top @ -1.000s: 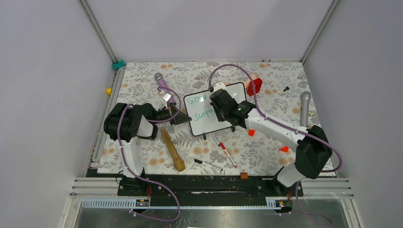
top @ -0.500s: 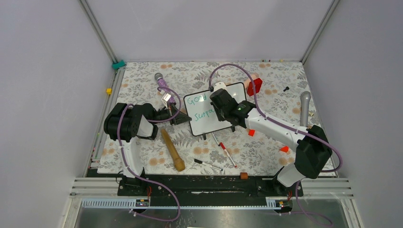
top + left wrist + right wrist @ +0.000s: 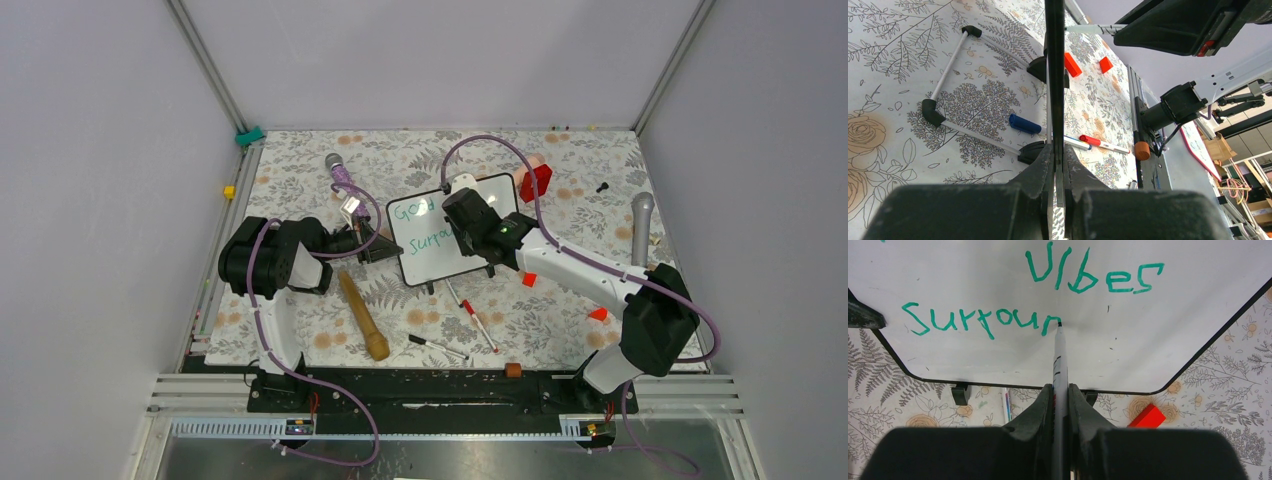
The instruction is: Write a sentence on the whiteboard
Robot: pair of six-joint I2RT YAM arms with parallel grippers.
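While left end effector clamps whiteboard at 9 o'clock to steady it, right end effector pinches marker, tip on sentence.

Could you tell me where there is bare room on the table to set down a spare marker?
The cloth is bare at the far left, between its edge and the left microphone, and at the near right, between the red-capped marker and the orange block. It is crowded around the whiteboard and the wooden pestle.
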